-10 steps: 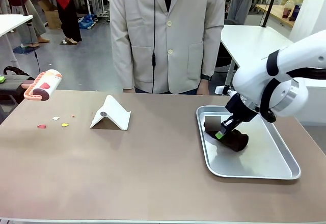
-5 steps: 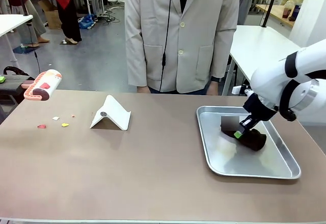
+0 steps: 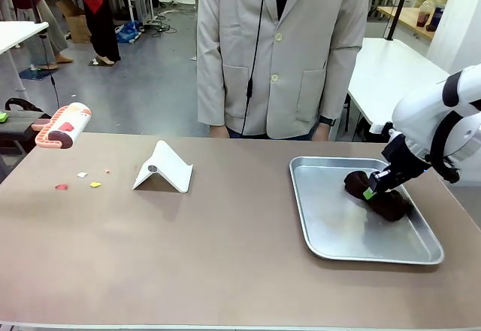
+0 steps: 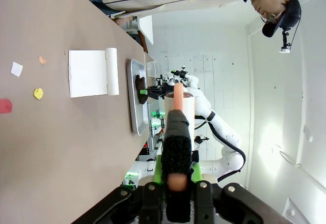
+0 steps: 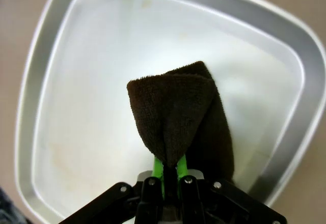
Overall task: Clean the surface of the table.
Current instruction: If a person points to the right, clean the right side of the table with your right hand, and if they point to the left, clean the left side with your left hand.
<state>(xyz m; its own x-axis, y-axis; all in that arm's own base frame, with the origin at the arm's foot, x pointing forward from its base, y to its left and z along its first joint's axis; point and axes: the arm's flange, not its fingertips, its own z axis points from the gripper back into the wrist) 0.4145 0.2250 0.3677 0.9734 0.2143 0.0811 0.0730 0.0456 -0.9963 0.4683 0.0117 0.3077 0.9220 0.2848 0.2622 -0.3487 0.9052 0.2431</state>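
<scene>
Four paper scraps [image 3: 95, 184] lie on the table [image 3: 225, 256], well left of the tray [image 3: 298, 195] resting on its right side, so I judge the table's not been wiped yet. My right gripper [image 3: 370, 192] is clamped on the brown cloth [image 3: 391, 204] inside the tray, sliding it to wipe the tray. My left gripper [image 4: 177, 175] is pinched tight on a pink-handled tool [image 3: 62, 126], held past the scraps from the tray, likely for sweeping.

right arm [image 3: 430, 114]: white, black band | right claw [image 3: 370, 192]: black, green pads
</scene>
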